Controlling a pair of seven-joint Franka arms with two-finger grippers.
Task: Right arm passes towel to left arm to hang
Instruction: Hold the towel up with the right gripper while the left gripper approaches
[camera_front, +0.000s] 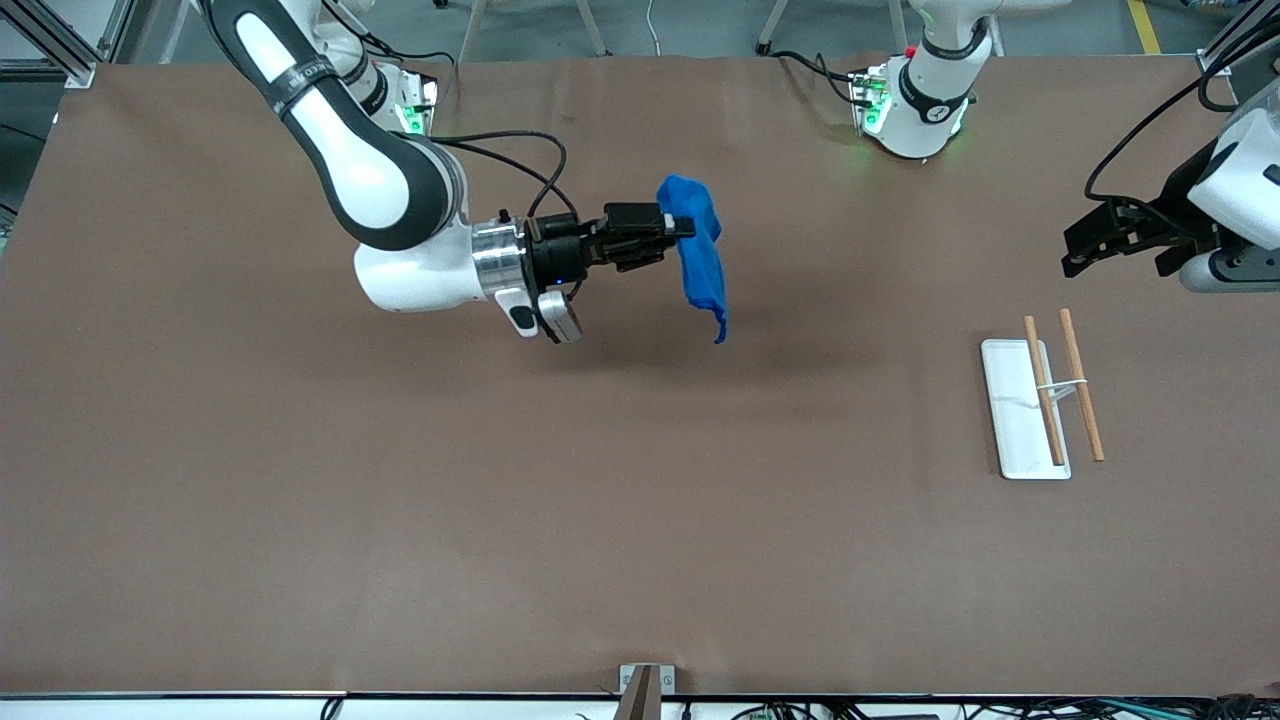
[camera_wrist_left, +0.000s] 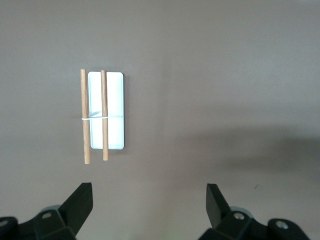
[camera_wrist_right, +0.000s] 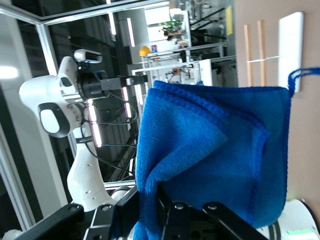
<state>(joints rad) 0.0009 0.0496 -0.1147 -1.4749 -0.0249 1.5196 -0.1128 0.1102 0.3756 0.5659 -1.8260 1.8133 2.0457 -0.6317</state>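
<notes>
Front view: nearest to me on the brown matte surface (camera_front: 400, 520) I see the flat white tray (camera_front: 1015, 410), a slim rounded rectangle toward the left arm's end. Two thin wooden rods (camera_front: 1043, 390) run lengthwise with it, one over the tray and one just beside its edge, joined by a thin white crosspiece.

Farther up, the right end effector (camera_front: 680, 228) sits turned sideways above the middle of the surface, clenched on the towel (camera_front: 698, 255). The bright blue cloth hangs limp from the black fingers in soft folds, clear of the surface, with a small tail at its lowest corner. In my right wrist view its nubby weave, stitched hem and tiny loop (camera_wrist_right: 300, 75) show plainly.

The left end effector (camera_front: 1085, 245) waits in the air, over the surface just past the tray's farther end. In the left wrist view its black angular fingers (camera_wrist_left: 80, 202) are spread wide, holding nothing.
</notes>
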